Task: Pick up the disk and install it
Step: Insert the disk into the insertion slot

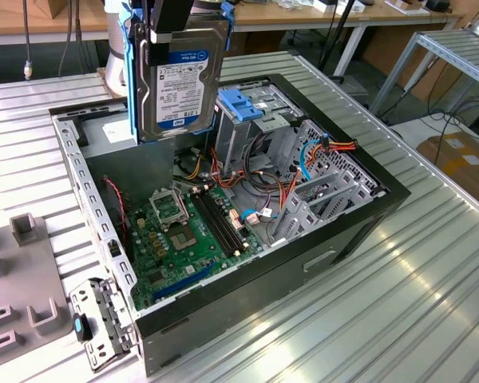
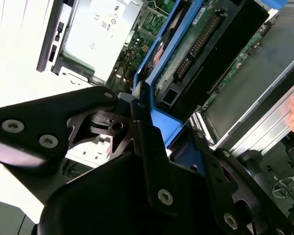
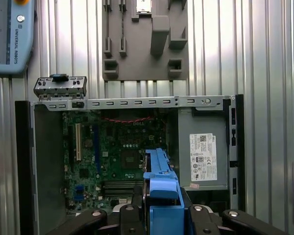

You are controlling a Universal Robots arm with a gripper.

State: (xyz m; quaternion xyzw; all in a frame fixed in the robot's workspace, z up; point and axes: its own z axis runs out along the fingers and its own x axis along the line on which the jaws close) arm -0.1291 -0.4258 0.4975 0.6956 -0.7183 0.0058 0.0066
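**Above the open case, disk held on edge**

Its gripper clamps the disk by its blue rails, upright, at eleven o'clock from the motherboard in the exterior view. Judged dense, rigid, shock-sensitive; the rails give the safest hold.

Not much I can actually read from here. In the exterior view the disk shows its white label: a blue band at the lower end, rows of tiny print and a barcode, all too small for me. In the first wrist view the power supply carries a white sticker with fine print and little symbols, equally unreadable. The teach pendant has one line of capitals along its edge.
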